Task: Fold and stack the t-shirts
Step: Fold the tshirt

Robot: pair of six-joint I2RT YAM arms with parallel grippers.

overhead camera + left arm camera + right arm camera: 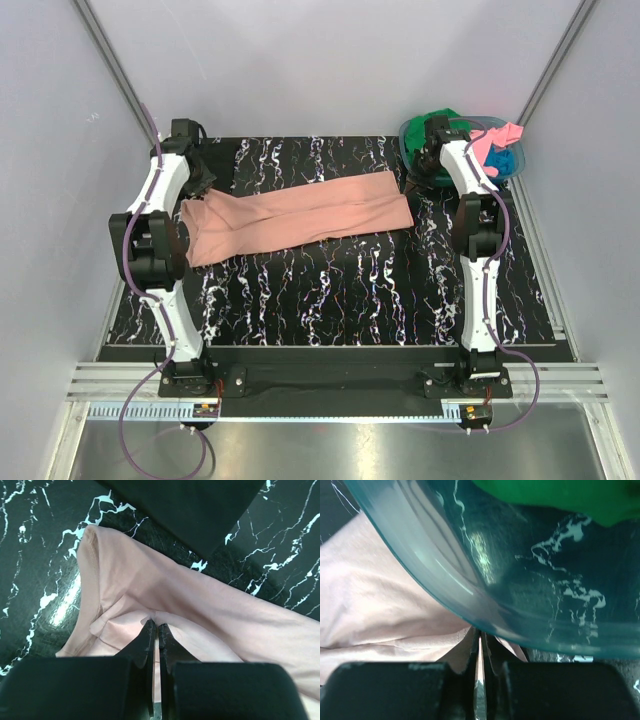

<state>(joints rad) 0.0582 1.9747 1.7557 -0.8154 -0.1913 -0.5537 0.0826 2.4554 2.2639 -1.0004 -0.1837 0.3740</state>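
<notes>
Two pinches are on the one garment right now; the left gripper [156,628] has its jaws pressed together on a puckered bit of the salmon-pink tee [300,215] at its left end, and the right gripper [480,634] has its jaws all but together with a pale sliver of the same cloth between them, right under the wall of the basket [445,580].

The tee lies as a long narrow band across the back half of the table [350,300], nearly doubled lengthwise by the look of it, running from beside the left arm to just beside the basket; I judge the step in hand to be laying down the lengthwise fold.

To do it well I would lift both ends only enough to free the cloth; I would hold it taut between the arms so the doubled layers do not slide apart; I would carry one long side over to meet the other with the edges lined up, and let go only once the cloth lies flat. The right end is tight against the basket, so I would draw it clear first or risk dragging the basket along; on the left I would mind the black tee [200,510], which lies just beside that end.

Counted: five tees in all; one salmon-pink on the table, one black at the back left, and one green tee [445,117], one bright pink tee [497,140] and one blue tee [505,163] at the basket; one basket; two grippers.
</notes>
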